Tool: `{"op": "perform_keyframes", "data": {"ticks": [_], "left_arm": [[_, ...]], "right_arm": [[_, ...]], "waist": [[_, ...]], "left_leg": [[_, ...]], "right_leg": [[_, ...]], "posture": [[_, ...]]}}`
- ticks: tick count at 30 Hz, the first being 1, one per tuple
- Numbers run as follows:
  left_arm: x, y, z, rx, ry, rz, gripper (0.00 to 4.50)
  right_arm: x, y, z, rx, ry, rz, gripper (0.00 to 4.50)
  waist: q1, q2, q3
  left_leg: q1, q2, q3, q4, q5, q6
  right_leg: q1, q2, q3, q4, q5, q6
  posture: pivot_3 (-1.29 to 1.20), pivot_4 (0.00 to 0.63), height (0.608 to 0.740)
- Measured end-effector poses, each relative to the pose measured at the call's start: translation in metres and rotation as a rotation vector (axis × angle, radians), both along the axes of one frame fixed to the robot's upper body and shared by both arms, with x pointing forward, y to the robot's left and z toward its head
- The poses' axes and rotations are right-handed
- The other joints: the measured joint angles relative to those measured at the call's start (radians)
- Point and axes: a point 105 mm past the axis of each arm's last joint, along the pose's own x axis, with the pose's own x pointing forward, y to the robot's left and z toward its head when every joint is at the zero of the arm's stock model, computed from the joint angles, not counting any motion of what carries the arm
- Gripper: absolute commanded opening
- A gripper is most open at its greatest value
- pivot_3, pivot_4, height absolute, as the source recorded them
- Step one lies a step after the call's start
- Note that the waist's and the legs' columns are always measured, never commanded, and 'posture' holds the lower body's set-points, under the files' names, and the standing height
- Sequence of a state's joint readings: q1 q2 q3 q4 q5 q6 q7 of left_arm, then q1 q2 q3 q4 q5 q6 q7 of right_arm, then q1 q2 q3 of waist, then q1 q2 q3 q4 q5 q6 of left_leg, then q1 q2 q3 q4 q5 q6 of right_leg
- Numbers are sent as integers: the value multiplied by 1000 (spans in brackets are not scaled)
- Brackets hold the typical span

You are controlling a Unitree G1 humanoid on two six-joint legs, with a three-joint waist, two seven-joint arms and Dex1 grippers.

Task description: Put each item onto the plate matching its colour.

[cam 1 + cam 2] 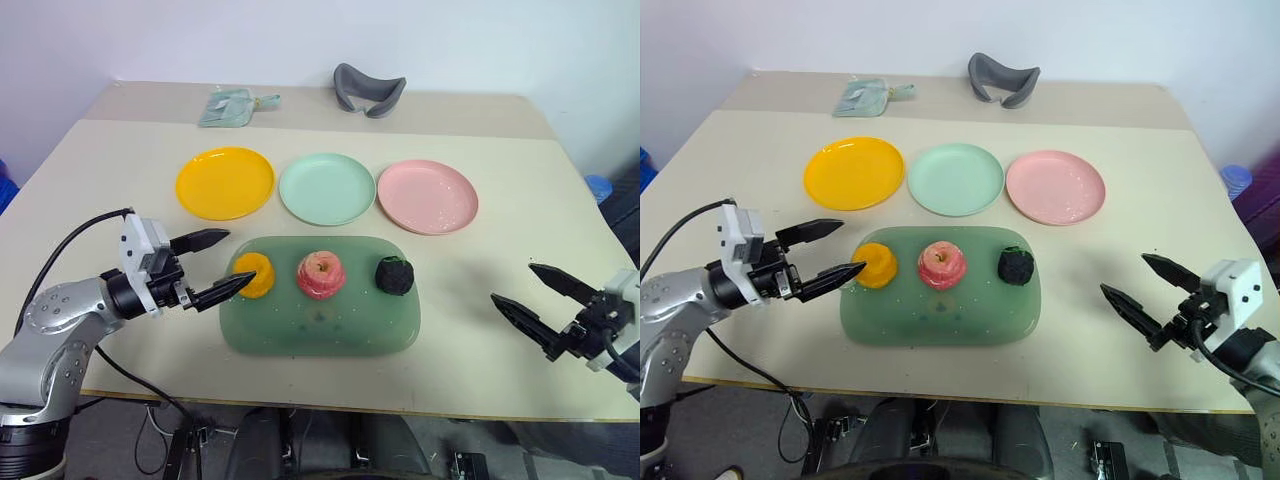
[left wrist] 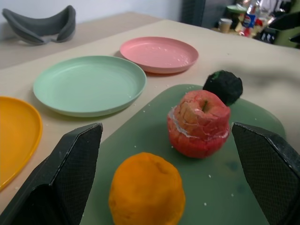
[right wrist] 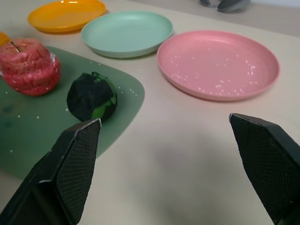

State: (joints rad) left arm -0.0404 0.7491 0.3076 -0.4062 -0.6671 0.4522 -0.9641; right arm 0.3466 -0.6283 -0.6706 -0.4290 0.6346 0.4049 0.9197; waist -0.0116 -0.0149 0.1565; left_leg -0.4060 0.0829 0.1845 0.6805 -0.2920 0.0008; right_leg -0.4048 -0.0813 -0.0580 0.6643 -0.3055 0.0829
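Three items lie in a row on the dark-green tray [image 1: 320, 335]: an orange-yellow lump [image 1: 256, 276] at its left, a pink-red apple shape [image 1: 321, 275] in the middle, and a dark green-black ball [image 1: 394, 275] at its right. Behind the tray stand the plates: orange-yellow [image 1: 225, 183], mint green [image 1: 327, 189] and pink [image 1: 428, 196], all bare. My left gripper [image 1: 240, 258] is open at the tray's left end, its fingers just short of the lump without touching it. My right gripper [image 1: 511, 282] hangs open over the table, right of the tray, holding nothing.
A grey curved cushion [image 1: 368, 90] and a pale green packet [image 1: 235, 105] lie at the back of the table. The table's front edge runs just below the tray. A blue object [image 1: 597, 187] sits beyond the table's right edge.
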Motion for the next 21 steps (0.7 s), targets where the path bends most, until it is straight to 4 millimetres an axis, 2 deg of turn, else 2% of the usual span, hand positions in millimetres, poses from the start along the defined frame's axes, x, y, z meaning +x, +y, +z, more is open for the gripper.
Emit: {"op": "perform_keyframes", "data": {"ticks": [8,17,21], "left_arm": [[1,-2,4,18,-37,-4,4500],[1,-11,-3,17,-24,-34,4500],[5,-12,1,-6,-73,-20,4500]], "right_arm": [[11,-9,7,-23,-85,-7,4459],[26,12,12,-11,-137,73,4459],[33,25,20,-1,-174,123,4459]], "waist": [[0,0,0],[1,0,0],[0,0,0]], "left_leg": [[0,0,0,0,0,0],[0,0,0,0,0,0],[0,0,0,0,0,0]], "right_leg": [[0,0,0,0,0,0],[0,0,0,0,0,0],[0,0,0,0,0,0]], "posture": [[0,150,740],[0,150,740],[0,150,740]]}}
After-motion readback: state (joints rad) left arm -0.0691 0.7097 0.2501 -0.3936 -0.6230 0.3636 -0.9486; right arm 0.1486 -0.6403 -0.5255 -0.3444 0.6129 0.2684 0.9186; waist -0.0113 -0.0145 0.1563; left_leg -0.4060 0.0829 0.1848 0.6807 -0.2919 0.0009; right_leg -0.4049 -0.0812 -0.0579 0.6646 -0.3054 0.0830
